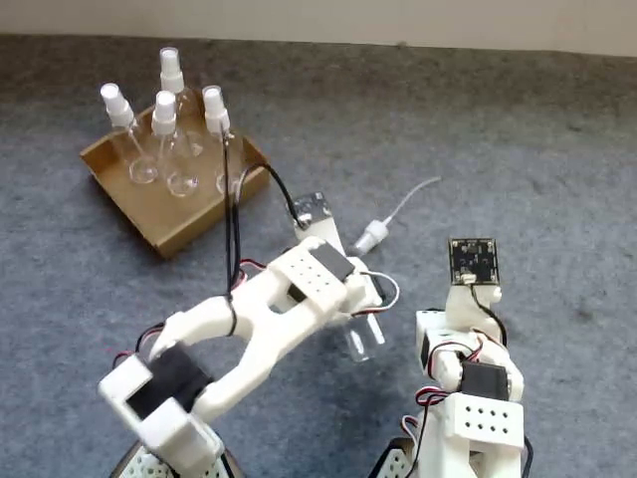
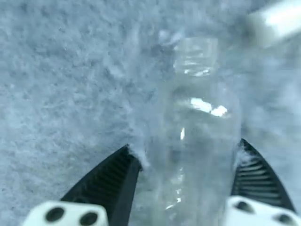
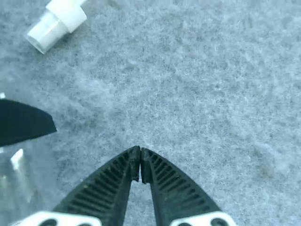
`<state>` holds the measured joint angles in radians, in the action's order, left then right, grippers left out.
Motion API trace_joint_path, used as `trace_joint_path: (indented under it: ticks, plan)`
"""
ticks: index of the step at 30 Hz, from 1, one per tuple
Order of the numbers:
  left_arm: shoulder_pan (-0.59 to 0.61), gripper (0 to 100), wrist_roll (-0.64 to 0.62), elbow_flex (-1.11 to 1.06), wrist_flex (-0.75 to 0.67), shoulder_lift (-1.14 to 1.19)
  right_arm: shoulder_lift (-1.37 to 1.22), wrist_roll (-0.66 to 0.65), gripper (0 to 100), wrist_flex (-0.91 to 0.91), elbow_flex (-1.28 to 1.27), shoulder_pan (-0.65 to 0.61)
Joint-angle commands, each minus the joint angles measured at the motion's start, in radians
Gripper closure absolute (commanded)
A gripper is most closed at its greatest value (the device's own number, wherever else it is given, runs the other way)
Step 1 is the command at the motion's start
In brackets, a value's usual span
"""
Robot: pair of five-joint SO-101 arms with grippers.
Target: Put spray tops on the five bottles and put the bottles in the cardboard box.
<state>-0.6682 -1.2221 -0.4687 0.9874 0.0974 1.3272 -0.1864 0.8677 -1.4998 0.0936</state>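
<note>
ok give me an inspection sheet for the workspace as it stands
surface: grey carpet
job's things: cardboard box holds four bottles, upright with tops on; fifth bottle has no top; loose spray top lies on the carpet near it
clutter: nothing seen
grippers: left gripper, jaws open either side of the fifth bottle; right gripper, jaws shut, empty, over bare carpet
cables: black cables run up from the left arm past the box corner; coloured wires on the right arm
surroundings: pale strip beyond the carpet's far edge

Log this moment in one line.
box: four topped bottles | left gripper: open around fifth bottle | spray top: loose | right gripper: shut
</note>
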Motion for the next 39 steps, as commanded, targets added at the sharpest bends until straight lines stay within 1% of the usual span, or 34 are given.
trace_joint_path:
  ticks: [1, 7, 9, 11, 13, 18, 23, 25, 28, 30, 35, 37, 39]
  plan:
    - [0.013, 76, -0.005, 0.093, 0.028, 0.104, 0.010, -0.009, 99.5, -0.022, 0.010, 0.008]
    - [0.030, 76, -0.003, 0.237, 0.169, 0.166, 0.010, -0.008, 99.5, -0.021, 0.010, 0.008]
    - [0.044, 76, 0.034, 0.262, 0.198, 0.163, 0.010, -0.008, 99.5, -0.021, 0.010, 0.008]
    - [0.059, 76, 0.120, 0.274, 0.199, 0.163, 0.010, -0.008, 99.5, -0.021, 0.010, 0.008]
    - [0.067, 76, 0.178, 0.280, 0.198, 0.170, 0.010, -0.008, 99.5, -0.021, 0.010, 0.008]
    - [0.091, 75, 0.193, 0.280, 0.196, 0.171, 0.010, -0.008, 99.5, -0.021, 0.010, 0.008]
    - [0.091, 76, 0.193, 0.278, 0.195, 0.171, 0.010, -0.008, 99.5, -0.021, 0.010, 0.008]
    - [0.096, 79, 0.193, 0.278, 0.195, 0.173, 0.010, -0.008, 99.5, -0.021, 0.010, 0.008]
    - [0.093, 88, 0.193, 0.271, 0.196, 0.173, 0.010, -0.008, 99.5, -0.021, 0.010, 0.007]
    - [0.094, 91, 0.193, 0.271, 0.196, 0.173, 0.010, -0.008, 99.5, -0.021, 0.010, 0.007]
    - [0.094, 85, 0.204, 0.269, 0.204, 0.171, 0.010, -0.008, 99.5, -0.021, 0.010, 0.007]
    - [0.096, 82, 0.264, 0.271, 0.206, 0.163, 0.010, -0.008, 99.5, -0.021, 0.010, 0.007]
    - [0.102, 80, 0.377, 0.280, 0.247, 0.160, 0.010, -0.008, 99.5, -0.021, 0.010, 0.007]
